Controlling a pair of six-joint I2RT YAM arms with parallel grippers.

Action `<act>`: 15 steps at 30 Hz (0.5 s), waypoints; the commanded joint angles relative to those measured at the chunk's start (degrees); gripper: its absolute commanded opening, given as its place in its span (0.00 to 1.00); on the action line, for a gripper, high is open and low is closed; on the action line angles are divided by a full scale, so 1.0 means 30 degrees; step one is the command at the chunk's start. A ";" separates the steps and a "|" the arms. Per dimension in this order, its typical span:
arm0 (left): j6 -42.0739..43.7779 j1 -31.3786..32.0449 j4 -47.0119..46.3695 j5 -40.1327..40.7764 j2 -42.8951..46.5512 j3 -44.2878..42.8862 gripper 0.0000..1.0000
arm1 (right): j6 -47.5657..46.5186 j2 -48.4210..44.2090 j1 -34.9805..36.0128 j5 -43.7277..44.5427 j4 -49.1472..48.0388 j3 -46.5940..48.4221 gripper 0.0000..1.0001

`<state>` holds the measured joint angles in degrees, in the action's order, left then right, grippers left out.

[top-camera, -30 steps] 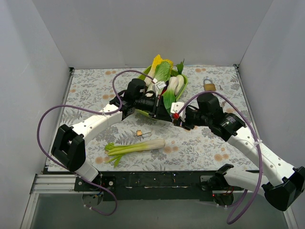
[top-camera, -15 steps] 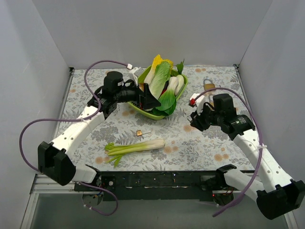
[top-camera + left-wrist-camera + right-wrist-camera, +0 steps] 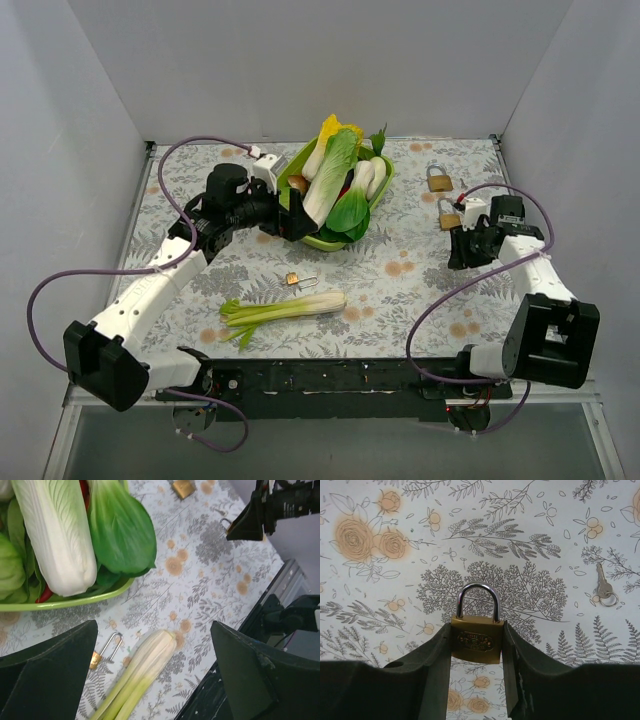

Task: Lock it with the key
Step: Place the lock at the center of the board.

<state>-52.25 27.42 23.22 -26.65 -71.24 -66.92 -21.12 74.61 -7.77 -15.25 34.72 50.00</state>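
In the right wrist view a brass padlock (image 3: 476,640) with its steel shackle pushed in sits between the fingers of my right gripper (image 3: 476,630), which is shut on its body. A small silver key (image 3: 604,587) lies on the flowered cloth to the right of it, apart from the lock. From above, this padlock (image 3: 449,215) and the right gripper (image 3: 456,232) are near the table's right side. My left gripper (image 3: 298,218) hangs open beside the green basket (image 3: 372,208), holding nothing; its jaws (image 3: 153,625) stand wide above the cloth.
The basket (image 3: 60,602) holds cabbage and other greens. A small padlock (image 3: 298,280) with a raised shackle and a leek (image 3: 290,308) lie near the front middle. Another brass padlock (image 3: 438,178) rests at the back right. Grey walls enclose the table.
Both arms have drawn apart from the middle. My left gripper opened and swung back to the basket's left side; my right arm pulled away to the right with the padlock.
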 commanded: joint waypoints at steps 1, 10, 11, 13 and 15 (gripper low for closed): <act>0.1830 -0.0146 0.1165 -0.0049 0.1188 0.0800 0.98 | 0.0186 0.0909 -0.0105 0.0686 -0.2486 -0.0288 0.01; 0.3089 -0.0117 0.1750 -0.0577 0.1599 0.1592 0.98 | 0.0333 0.3488 -0.0222 0.1770 -0.4453 0.0062 0.01; 0.3235 -0.0145 0.1838 -0.0839 0.1657 0.1650 0.98 | 0.0304 0.3780 -0.0338 0.1742 -0.4599 0.0121 0.01; 0.3704 -0.0145 0.2014 -0.1133 0.1774 0.1825 0.98 | 0.0245 0.4074 -0.0340 0.1771 -0.4805 0.0179 0.02; 0.4259 -0.0146 0.2334 -0.1717 0.1862 0.1914 0.98 | 0.0186 0.4455 -0.0427 0.1684 -0.5010 0.0267 0.06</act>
<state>-43.77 27.22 28.14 -28.29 -68.14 -62.08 -20.73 86.61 -8.43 -10.48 23.70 49.19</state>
